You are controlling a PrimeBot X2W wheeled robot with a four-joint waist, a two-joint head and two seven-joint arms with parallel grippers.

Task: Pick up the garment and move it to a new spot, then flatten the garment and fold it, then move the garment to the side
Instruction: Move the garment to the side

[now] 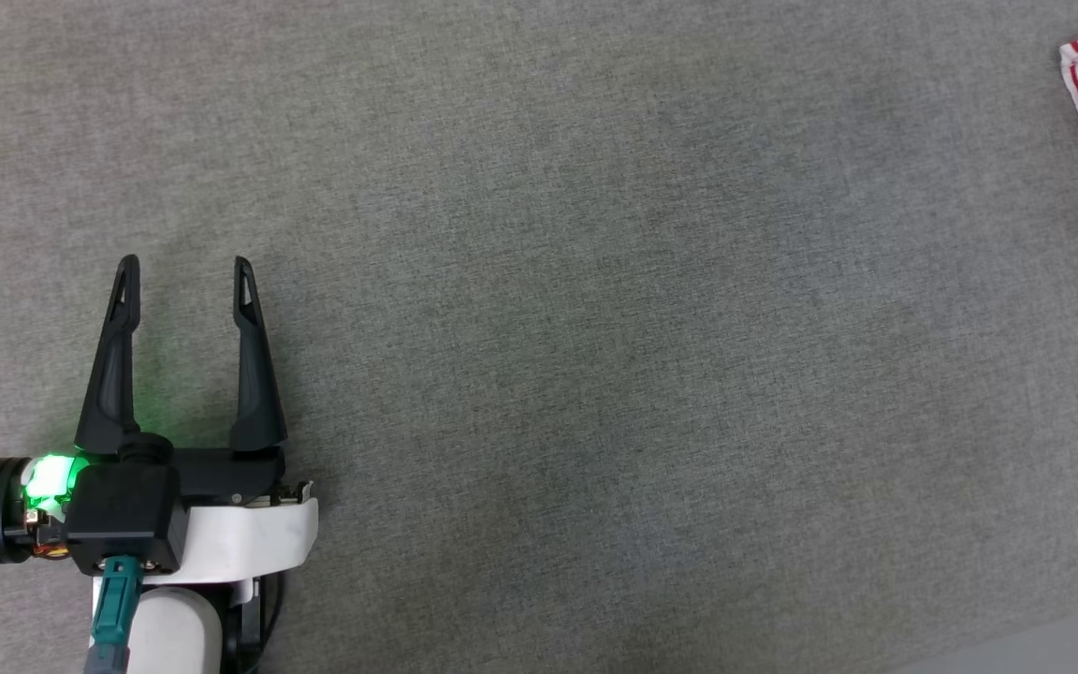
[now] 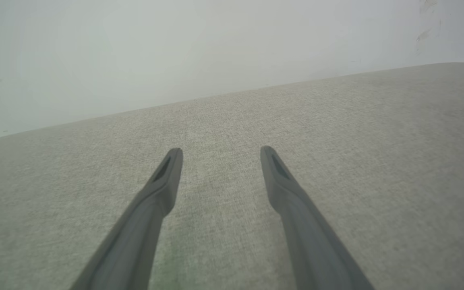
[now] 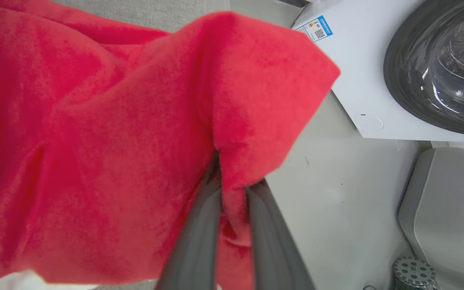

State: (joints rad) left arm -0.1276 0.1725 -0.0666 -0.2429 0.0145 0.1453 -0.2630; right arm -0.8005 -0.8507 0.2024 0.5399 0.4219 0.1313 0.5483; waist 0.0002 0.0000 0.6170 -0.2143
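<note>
- Garment (image 3: pixel 95 141) was pinched by a small fold between the nearly closed fingers of the right gripper (image 3: pixel 235 183), bunched at the head view's far right.
- Left gripper (image 1: pixel 187 264) hung spread wide, empty, over the grey surface (image 1: pixel 595 328).
- Risk: the thin pinch could slip if trailing cloth dragged.
- Room: wide surface leftward; washing machine (image 3: pixel 377 80) beyond the cloth.
</note>
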